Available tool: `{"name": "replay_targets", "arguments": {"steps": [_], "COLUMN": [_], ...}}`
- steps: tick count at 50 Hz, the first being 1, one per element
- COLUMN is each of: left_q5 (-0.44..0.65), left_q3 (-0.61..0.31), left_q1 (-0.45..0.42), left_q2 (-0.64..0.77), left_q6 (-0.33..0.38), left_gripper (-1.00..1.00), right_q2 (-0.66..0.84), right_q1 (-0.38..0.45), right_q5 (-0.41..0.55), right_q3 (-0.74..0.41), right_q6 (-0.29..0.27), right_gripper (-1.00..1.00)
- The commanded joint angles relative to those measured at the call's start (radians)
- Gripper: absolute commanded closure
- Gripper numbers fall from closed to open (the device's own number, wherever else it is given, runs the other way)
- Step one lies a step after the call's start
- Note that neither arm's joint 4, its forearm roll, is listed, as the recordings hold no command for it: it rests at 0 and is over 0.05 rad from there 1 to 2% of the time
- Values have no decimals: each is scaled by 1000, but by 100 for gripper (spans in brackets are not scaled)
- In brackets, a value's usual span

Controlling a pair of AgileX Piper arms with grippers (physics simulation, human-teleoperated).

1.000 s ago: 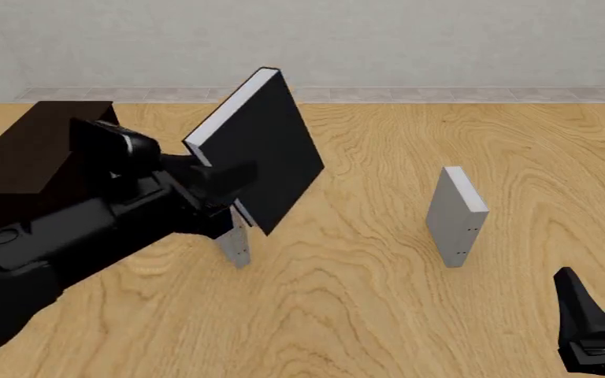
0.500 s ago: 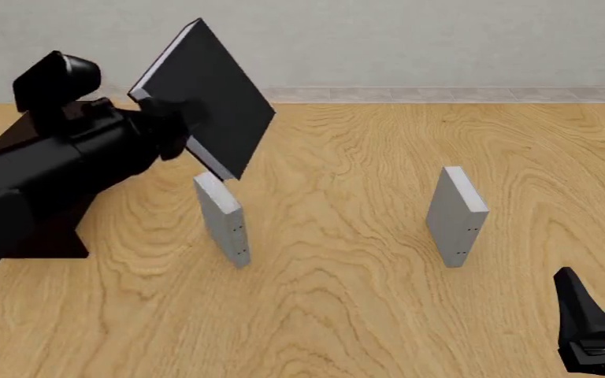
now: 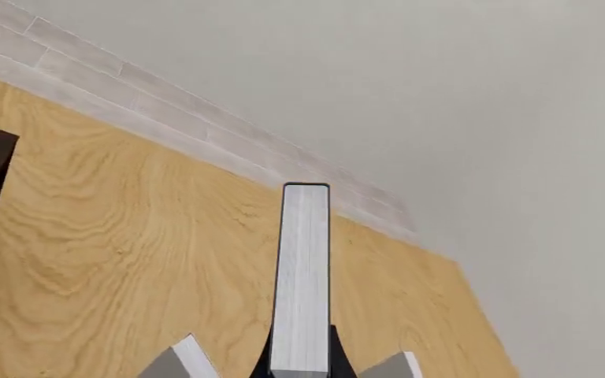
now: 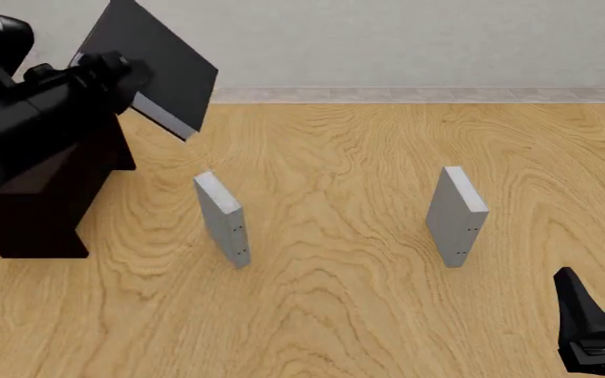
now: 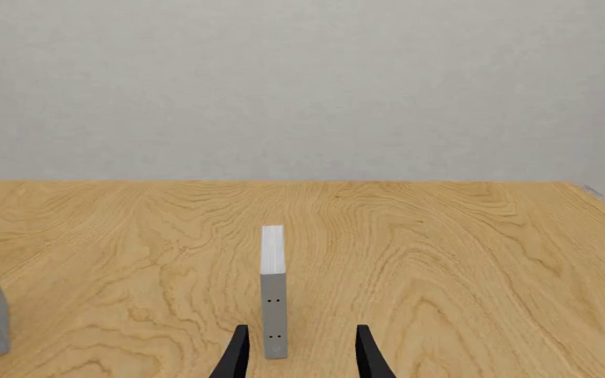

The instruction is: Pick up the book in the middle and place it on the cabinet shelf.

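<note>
i have the black hardcover book with the white page edge (image 4: 161,67) clamped in the left claw (image 4: 124,71), held up off the wood-grain counter (image 4: 365,299) at the far left of the front view. it sits tilted, its upper corner cut off by the top of the front view. from the left wrist camera i see the white page edge (image 3: 302,283) running straight out between the two dark fingers (image 3: 262,364), which press on either cover.

the book is up by the far-right part of the very dark brown boxy wooden cabinet (image 4: 40,205), not touching its flat top. my left arm covers much of the cabinet's top, so i cannot tell whether the book reaches over it.

two light-grey books stand upright on the counter: the left one (image 4: 221,218) just right of the cabinet, the right one (image 4: 456,215) well apart from it.

the right claw (image 5: 299,354) rests low at the near right, fingers spread and gripping nothing. the right grey book (image 5: 272,291) stands in front of it.
</note>
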Motion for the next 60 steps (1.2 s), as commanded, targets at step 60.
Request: {"name": "replay_targets", "arguments": {"steps": [60], "left_q5": [-79], "left_q3": [19], "left_q1": [441], "left_q2": [14], "left_q6": [-278], "left_gripper": [100], "right_q2": [0], "right_q1": [0], "right_q5": [0], "right_q3": [0], "right_q6": [0], "right_gripper": [-100]}}
